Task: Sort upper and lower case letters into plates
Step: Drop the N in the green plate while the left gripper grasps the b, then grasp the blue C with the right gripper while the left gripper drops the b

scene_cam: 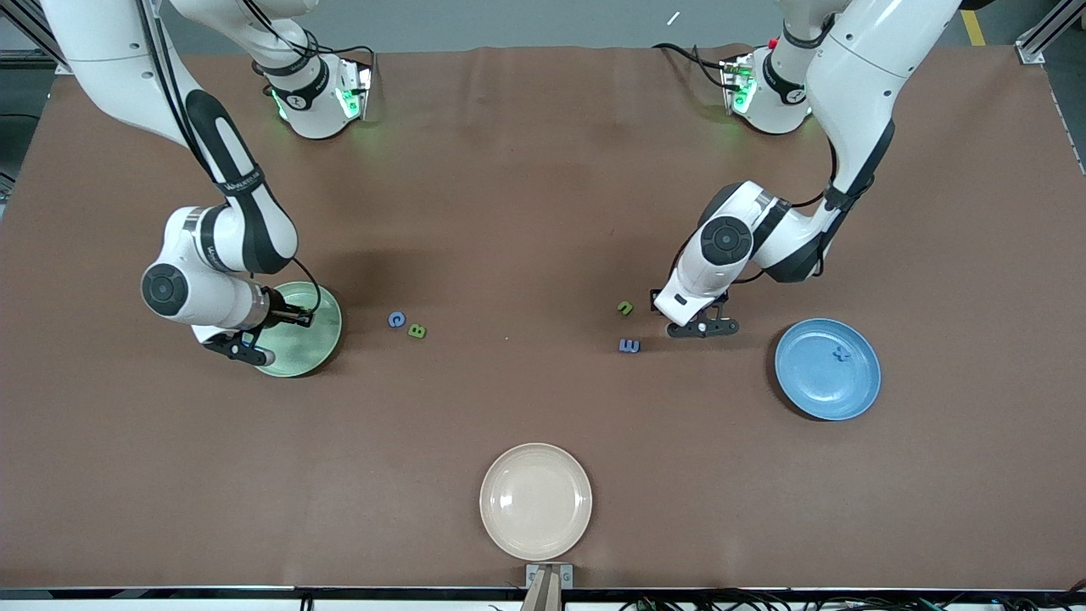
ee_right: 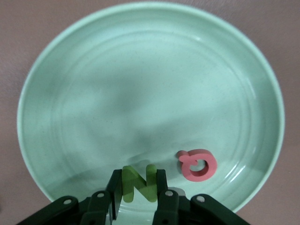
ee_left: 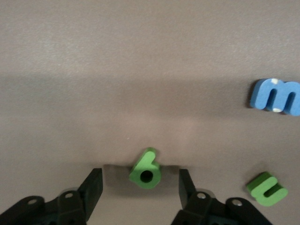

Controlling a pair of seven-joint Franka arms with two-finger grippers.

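Brown surface: green plate holds pink Q under right pincer clamped on green N; blue plate holds one letter; left pincer straddles green b, jaws apart; four letters remain loose.

Cream-beige plate on brown table, nearest the front camera

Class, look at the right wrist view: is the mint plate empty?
No, a pink letter lies in the mint plate, beside the green N in the right gripper.
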